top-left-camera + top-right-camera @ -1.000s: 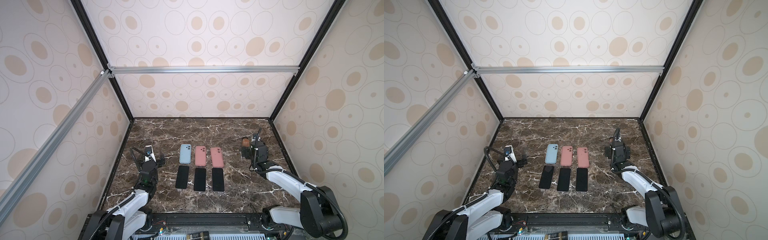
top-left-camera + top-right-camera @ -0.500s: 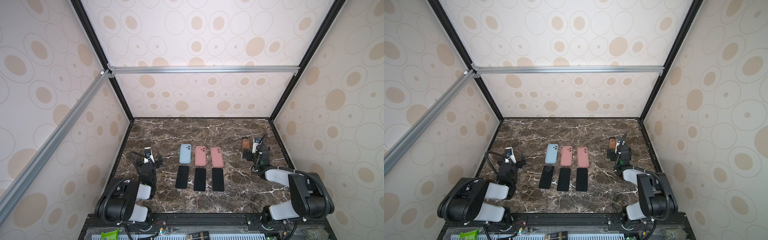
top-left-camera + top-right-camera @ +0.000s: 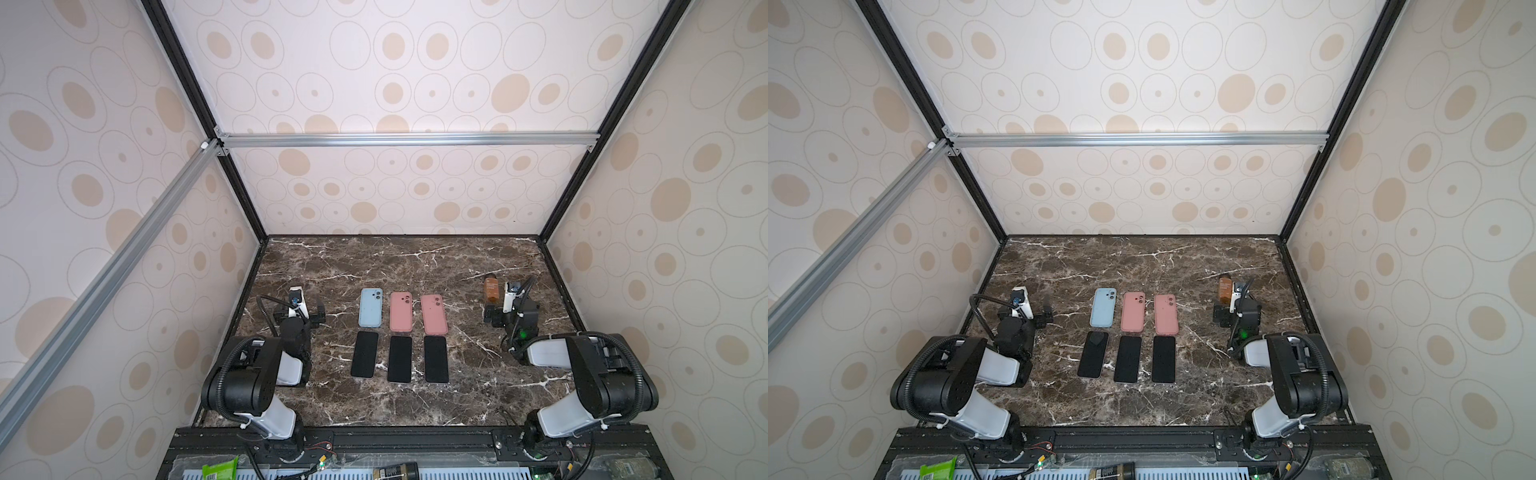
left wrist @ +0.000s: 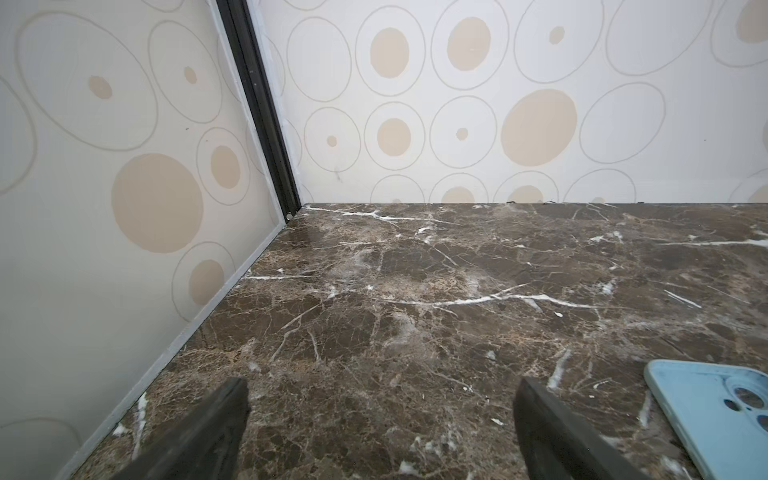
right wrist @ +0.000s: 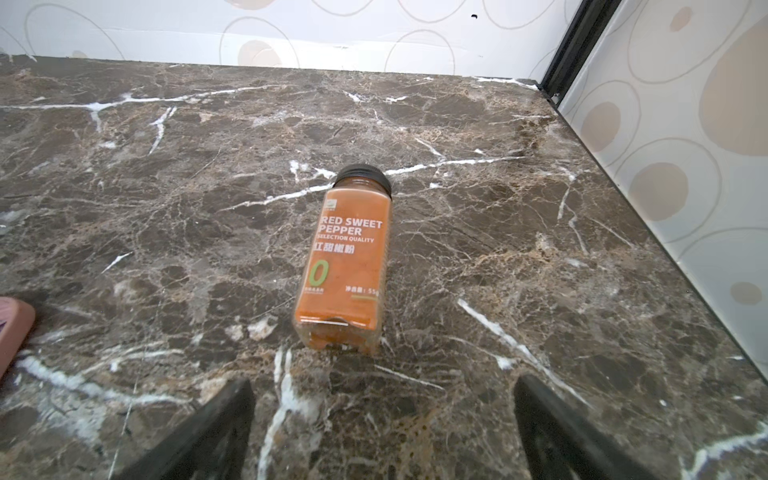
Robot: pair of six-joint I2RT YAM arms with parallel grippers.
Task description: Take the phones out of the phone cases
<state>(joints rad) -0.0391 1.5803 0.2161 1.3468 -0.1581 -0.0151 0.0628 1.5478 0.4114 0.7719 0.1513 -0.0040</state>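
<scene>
The three flat black phones (image 3: 400, 359) lay in a row on the dark brown marble-patterned table (image 3: 415, 266). Each was just in front of a soft case and apart from it: a pale blue case (image 3: 370, 307), then two pink cases (image 3: 401, 311). Over the last second both arms had lowered, their grippers staying over nearly the same spots, while phones and cases had not shifted. I judged the removal finished and the arms parked.

The cases lay back-up, so their insides were hidden; with three phones out, they were probably empty.

The left gripper (image 4: 382, 384) stood wide apart over bare table, holding nothing. The right gripper (image 5: 382, 384) was equally wide and empty, short of a clear plastic spice jar (image 5: 349, 257). The jar lay on its side, capped in black and full of orange powder.
</scene>
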